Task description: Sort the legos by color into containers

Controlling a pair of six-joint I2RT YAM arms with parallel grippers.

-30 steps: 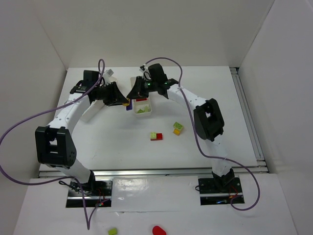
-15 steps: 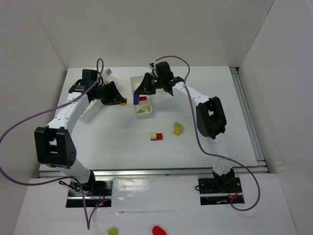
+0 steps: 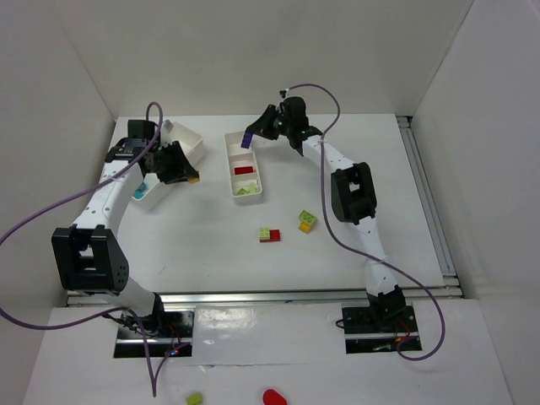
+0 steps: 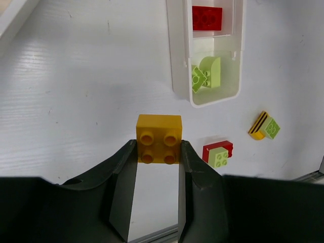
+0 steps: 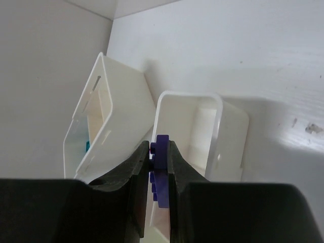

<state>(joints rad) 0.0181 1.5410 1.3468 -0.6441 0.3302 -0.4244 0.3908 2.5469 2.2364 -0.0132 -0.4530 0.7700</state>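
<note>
My left gripper (image 3: 186,174) is shut on a yellow-orange lego (image 4: 159,137) and holds it above the table, just right of the wider container (image 3: 180,139), which has a cyan lego (image 3: 139,186) in it. My right gripper (image 3: 251,138) is shut on a thin purple lego (image 5: 162,152) and hangs over the far end of the narrow container (image 3: 229,165). That container holds a red lego (image 4: 206,17) in its middle compartment and lime green legos (image 4: 205,76) in its near one. The far compartment (image 5: 188,124) looks bare.
A red and green clump (image 3: 269,235) and a yellow and green clump (image 3: 308,221) lie on the table in front of the narrow container. White walls close in the back and sides. A metal rail (image 3: 426,194) runs along the table's right edge.
My right gripper has carried the purple lego back and right, from the narrow container's near side to its far end. My left gripper has drawn leftward with the yellow-orange lego, uncovering the wider container.
</note>
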